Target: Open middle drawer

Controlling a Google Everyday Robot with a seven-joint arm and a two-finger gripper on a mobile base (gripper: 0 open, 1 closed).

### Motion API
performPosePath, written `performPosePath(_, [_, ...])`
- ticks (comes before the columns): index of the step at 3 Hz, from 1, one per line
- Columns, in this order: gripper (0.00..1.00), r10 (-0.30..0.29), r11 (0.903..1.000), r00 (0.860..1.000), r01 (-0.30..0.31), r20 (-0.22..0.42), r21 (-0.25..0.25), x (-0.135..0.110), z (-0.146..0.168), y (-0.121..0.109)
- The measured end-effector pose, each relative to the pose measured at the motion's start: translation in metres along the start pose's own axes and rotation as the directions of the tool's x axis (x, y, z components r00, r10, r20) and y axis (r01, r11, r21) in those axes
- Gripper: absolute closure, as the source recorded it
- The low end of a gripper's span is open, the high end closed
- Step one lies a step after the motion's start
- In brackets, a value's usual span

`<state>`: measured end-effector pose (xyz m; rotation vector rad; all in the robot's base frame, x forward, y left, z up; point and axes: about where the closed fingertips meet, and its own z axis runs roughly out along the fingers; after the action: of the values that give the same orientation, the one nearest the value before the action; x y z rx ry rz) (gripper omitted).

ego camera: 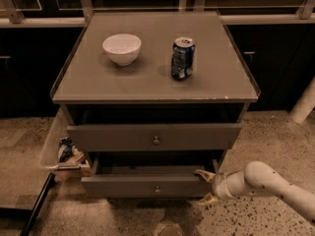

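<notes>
The grey cabinet [88,90] shows two flat drawer fronts, each with a small round knob. The upper front [123,136] stands pulled out. The middle drawer [123,186] is the lower front; it is out a little, with a strip of its shallow interior [147,170] showing behind it. My gripper [205,186] comes in from the lower right on a white arm [266,181]. It sits at the right end of the middle drawer's front, fingers spread above and below that end. The lowest drawer is hidden.
A white bowl [121,48] and a blue soda can [182,58] stand on the cabinet top. A pale side bin [49,149] with snack bags [66,151] hangs at the left. A white post [305,102] stands at the right, and a dark bar [37,205] lies at lower left.
</notes>
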<state>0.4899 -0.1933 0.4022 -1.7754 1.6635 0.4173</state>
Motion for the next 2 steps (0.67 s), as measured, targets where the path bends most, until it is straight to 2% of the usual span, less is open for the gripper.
performPosePath(2, [0.88, -0.071, 0.9967, 0.997, 0.069, -0.037, -0.043, -0.016, -0.037, 0.051])
